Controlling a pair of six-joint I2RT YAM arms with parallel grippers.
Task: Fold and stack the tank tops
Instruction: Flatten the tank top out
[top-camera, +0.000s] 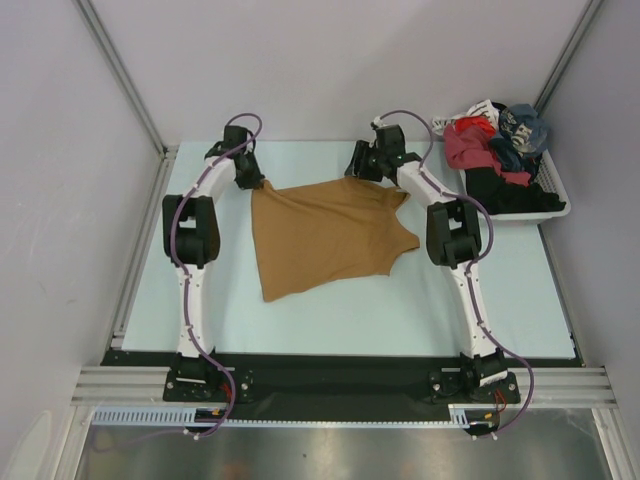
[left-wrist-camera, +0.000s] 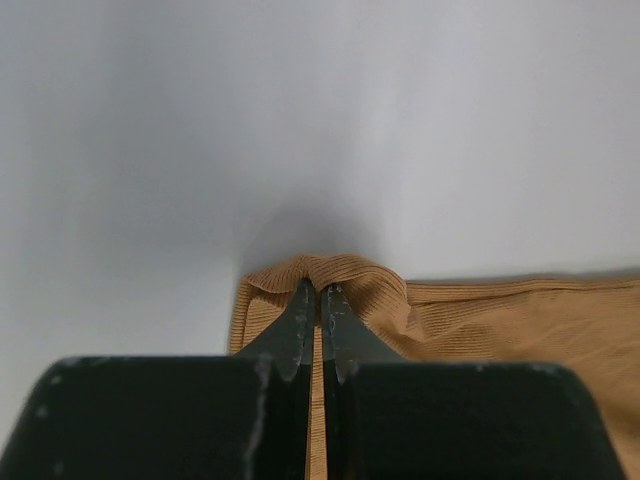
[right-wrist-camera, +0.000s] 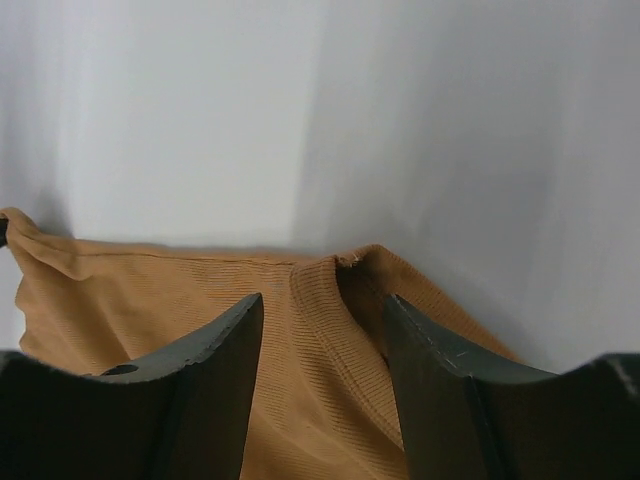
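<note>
1. The tan-brown tank top (top-camera: 325, 240) is a soft, matt, finely ribbed knit with stitched hems. It lies on the smooth, pale worktop (top-camera: 500, 300), in the middle and toward the far edge.
2. It is spread out in a rough four-sided shape and is mostly flat, with shallow creases. One corner points toward the near edge. The right side has a curved cut-out ending in a point.
3. The left gripper (left-wrist-camera: 318, 290) has its black fingers pressed together on the top's far-left corner. They pinch a small bunched fold that humps up over the tips.
4. The right gripper (right-wrist-camera: 322, 300) is at the top's far-right corner with its fingers well apart. A ribbed, hemmed band of the cloth runs up between them and is not pinched. I cannot tell whether the fingers touch the cloth.
5. A white slatted basket (top-camera: 555, 212) sits at the far right corner of the worktop. It holds a tangled heap of clothes (top-camera: 490, 150) in red, black and blue, and the separate garments cannot be told apart.
6. From above, each wrist body covers its own fingertips. The wrist views cut off most of the top, and its neckline and armholes are hard to make out.
</note>
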